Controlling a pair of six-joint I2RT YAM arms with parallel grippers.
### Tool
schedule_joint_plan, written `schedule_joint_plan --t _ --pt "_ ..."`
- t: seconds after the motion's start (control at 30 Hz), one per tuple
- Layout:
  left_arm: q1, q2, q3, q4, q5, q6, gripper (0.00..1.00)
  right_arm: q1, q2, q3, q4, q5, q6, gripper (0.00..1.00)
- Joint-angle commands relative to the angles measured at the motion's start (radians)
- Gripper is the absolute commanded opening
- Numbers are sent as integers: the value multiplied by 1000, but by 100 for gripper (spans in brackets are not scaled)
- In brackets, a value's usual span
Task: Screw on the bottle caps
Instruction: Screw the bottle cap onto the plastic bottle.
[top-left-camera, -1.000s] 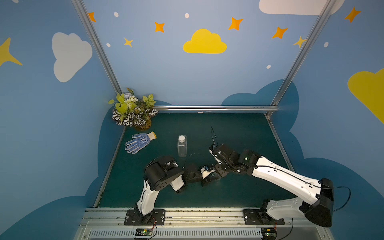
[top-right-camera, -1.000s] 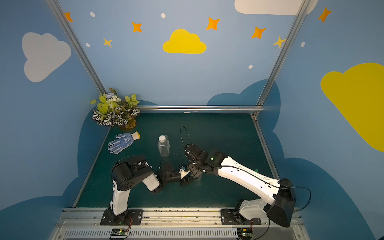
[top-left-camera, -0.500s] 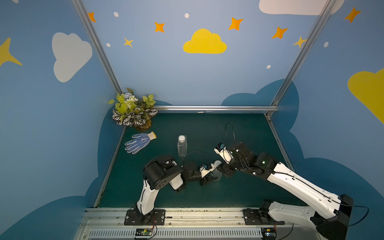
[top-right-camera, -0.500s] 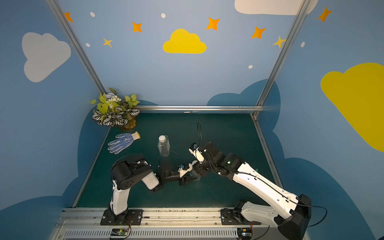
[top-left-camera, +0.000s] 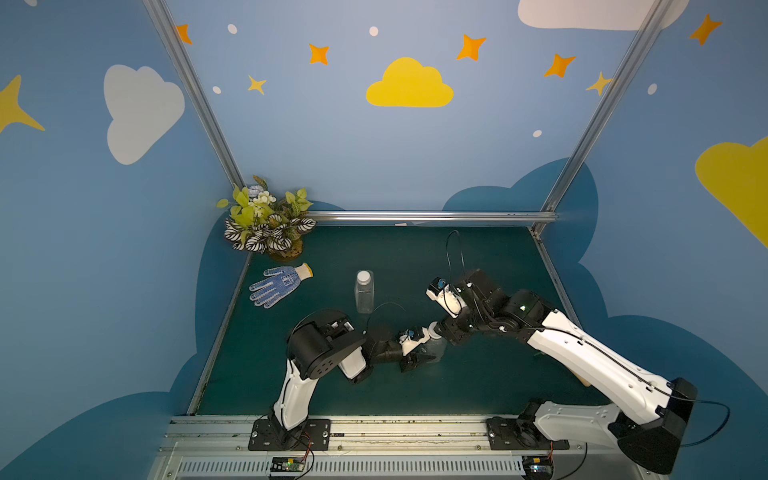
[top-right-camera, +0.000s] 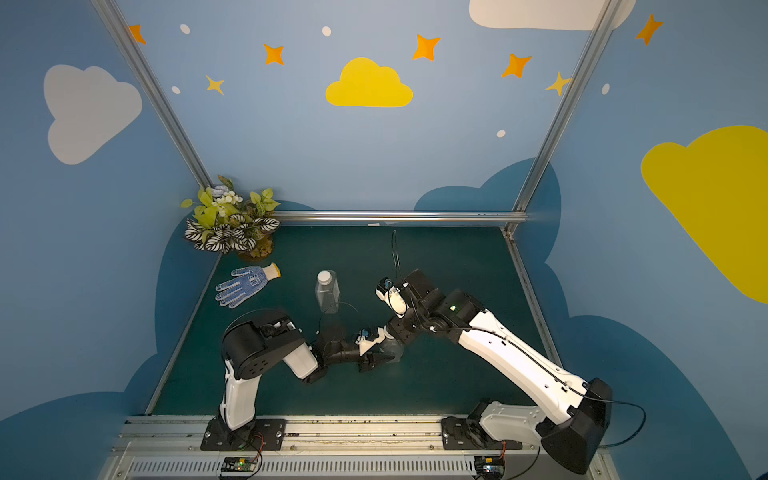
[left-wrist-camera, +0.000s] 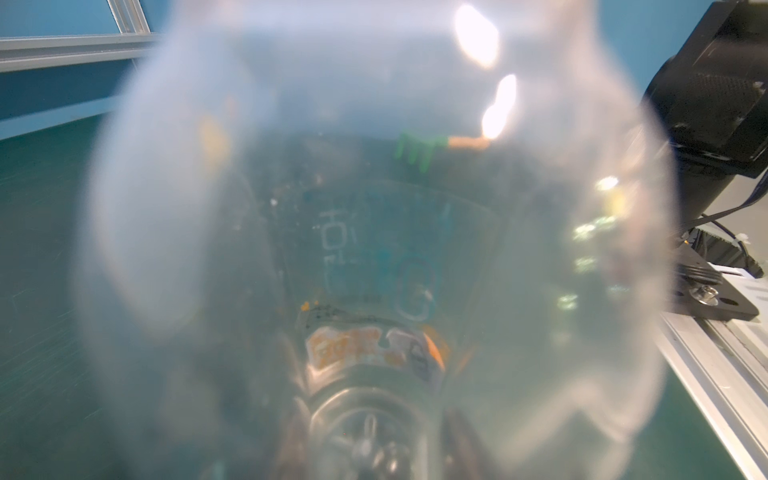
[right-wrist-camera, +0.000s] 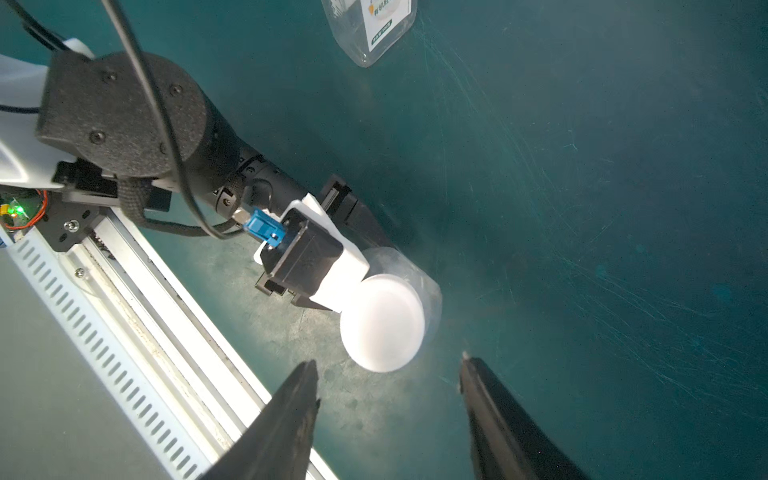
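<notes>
A robotics lab booth: aluminium frame posts (top-left-camera: 203, 108), cloud-painted walls (top-left-camera: 374, 158), green mat (top-left-camera: 395, 257), arms (top-left-camera: 590, 357) bolted to a rail (top-left-camera: 407, 430).

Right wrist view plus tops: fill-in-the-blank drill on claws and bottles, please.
The left claw is ___ on the round bottle.
The right claw is ___, its fingers clear of that bottle's white cap.
The rectangular bottle stands ___, free of both claws.
Missing: shut; open; upright.
</notes>
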Motion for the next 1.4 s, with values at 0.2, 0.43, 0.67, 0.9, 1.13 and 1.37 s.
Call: schedule_joint_plan --t 0.2,0.43,0.67,0.9,1.13,1.37 --pt "3 -6 18 -27 31 -6 49 -16 -8 -61 136 -86 -64 63" --pt "3 -6 24 -36 37 -7 49 -35 12 -88 214 -135 -69 62" --pt "3 -7 25 -40 39 -6 49 -45 45 -91 239 -160 -62 62" --pt "5 -3 26 -44 34 -5 49 -46 98 -62 194 -197 -73 62" --pt "5 2 30 -48 30 -2 49 -47 108 -65 162 -233 -69 61" --pt "5 6 33 -53 24 0 49 -46 73 -84 152 -220 -50 61"
